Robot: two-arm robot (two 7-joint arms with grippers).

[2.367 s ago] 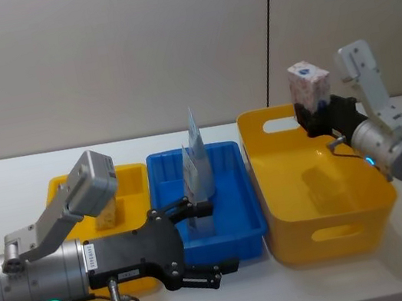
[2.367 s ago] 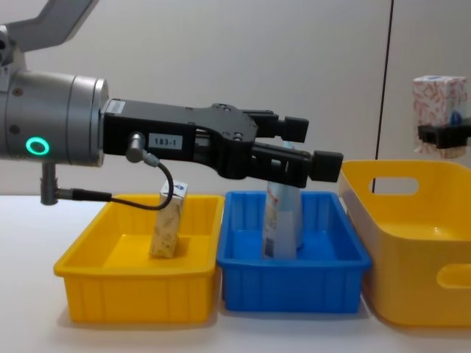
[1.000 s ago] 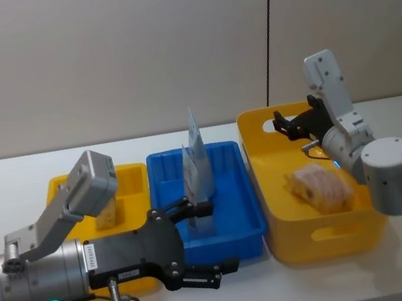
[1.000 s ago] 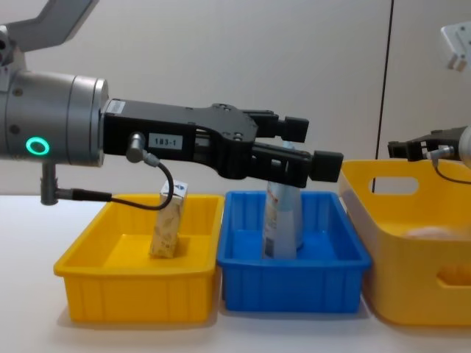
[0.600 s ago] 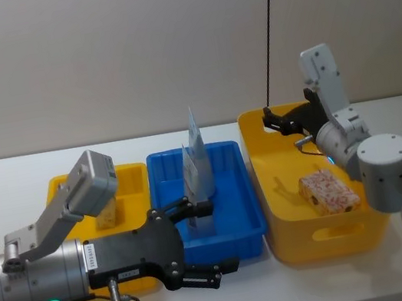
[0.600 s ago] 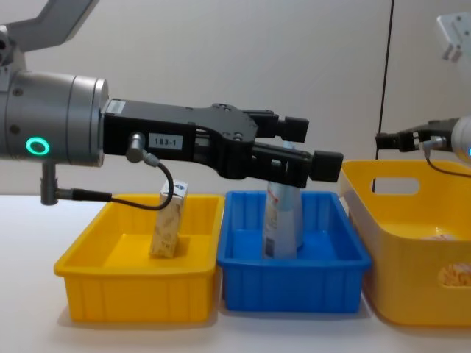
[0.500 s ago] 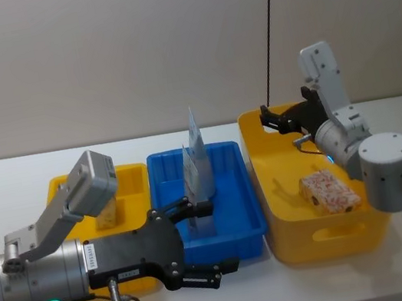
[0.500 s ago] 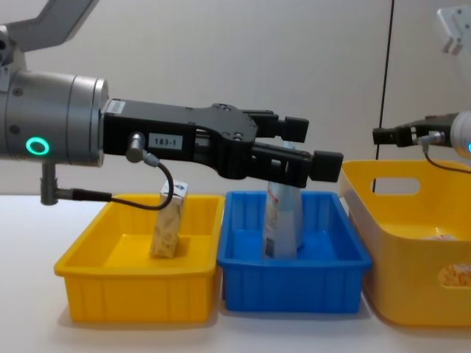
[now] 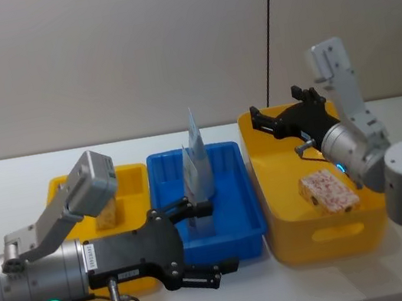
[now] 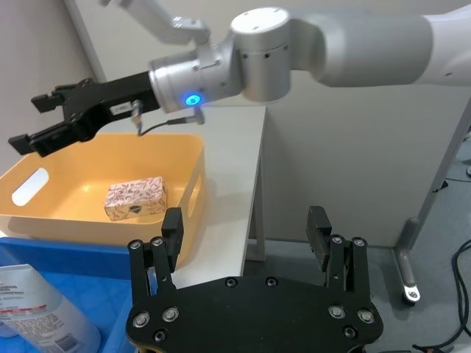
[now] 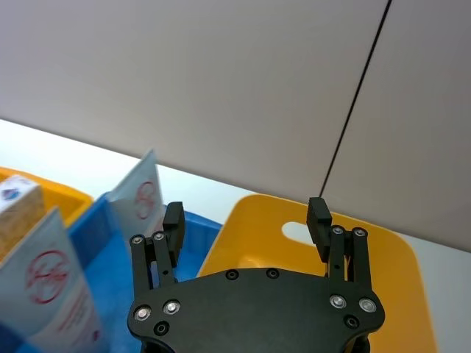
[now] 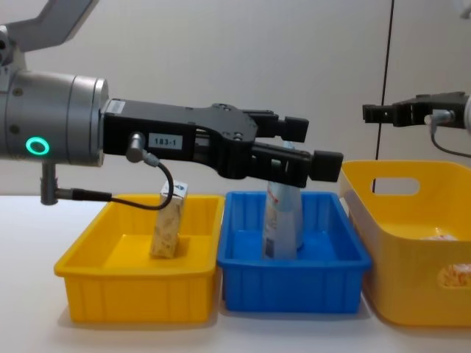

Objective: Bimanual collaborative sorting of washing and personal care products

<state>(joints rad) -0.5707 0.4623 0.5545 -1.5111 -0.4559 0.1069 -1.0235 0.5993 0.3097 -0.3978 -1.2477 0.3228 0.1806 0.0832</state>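
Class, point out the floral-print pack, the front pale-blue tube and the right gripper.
White red-floral boxy pack (image 9: pixel 328 192), head view, top face.
Front pale-blue squeeze tube (image 9: pixel 193 173), head view, printed body.
Right gripper (image 9: pixel 258 121), head view, midway between fingertips.

A robotics lab or test room is suggested. A white table (image 9: pixel 3 177) is set against a plain beige wall (image 9: pixel 90 53), and three plastic sorting bins, a small yellow bin (image 12: pixel 132 294), a blue bin (image 12: pixel 294 283) and a large yellow bin (image 12: pixel 412 287), are lined up on it. A grey floor (image 10: pixel 441 309) and a metal stand (image 10: pixel 436 176) are seen beside the table.
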